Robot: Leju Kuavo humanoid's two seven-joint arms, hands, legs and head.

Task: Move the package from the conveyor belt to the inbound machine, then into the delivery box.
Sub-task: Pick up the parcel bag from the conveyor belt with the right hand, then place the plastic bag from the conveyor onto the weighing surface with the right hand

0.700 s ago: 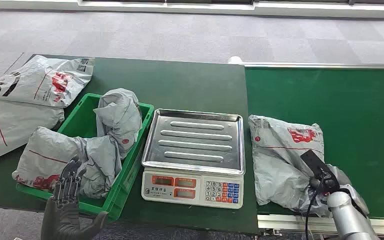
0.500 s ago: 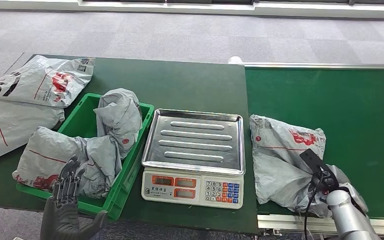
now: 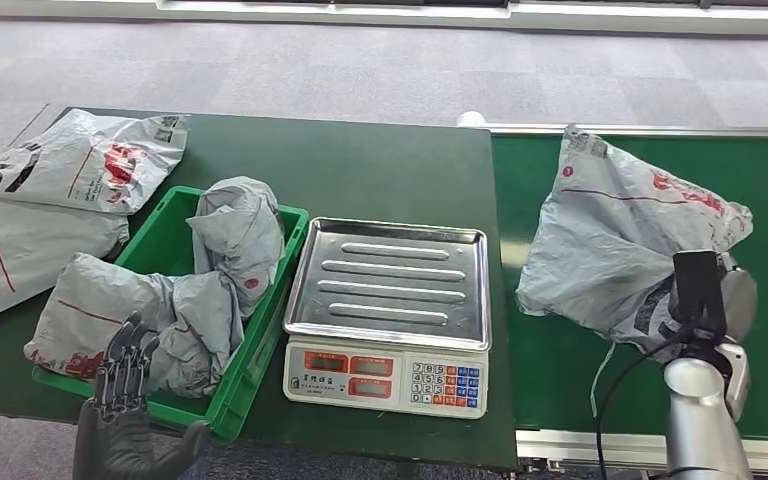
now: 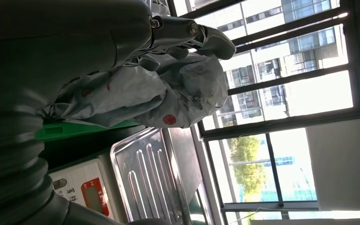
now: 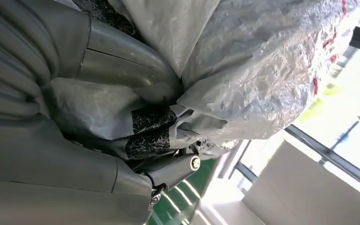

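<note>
My right hand [image 3: 705, 300] grips a grey plastic package [image 3: 625, 235] with red print and holds it up in the air over the green conveyor belt [image 3: 750, 170], to the right of the scale. In the right wrist view the thumb [image 5: 122, 70] presses into the crumpled package [image 5: 262, 70]. The scale [image 3: 390, 310], with its bare steel tray, stands on the table between the belt and the green box [image 3: 175, 225]. The box holds several grey packages [image 3: 235, 235]. My left hand [image 3: 125, 410] hovers open, fingers spread, at the box's near corner. In the left wrist view its fingers [image 4: 187, 35] hang beside the boxed packages [image 4: 168, 93].
Two more grey packages [image 3: 80, 160] lie on the dark green table [image 3: 380, 170] to the left of the box. Grey carpet runs beyond the table and belt. The belt's metal rail [image 3: 600, 445] borders its near edge.
My right hand has lifted the package off the belt and raised it; it now hangs above the belt. The left hand has sunk slightly and stays open.
</note>
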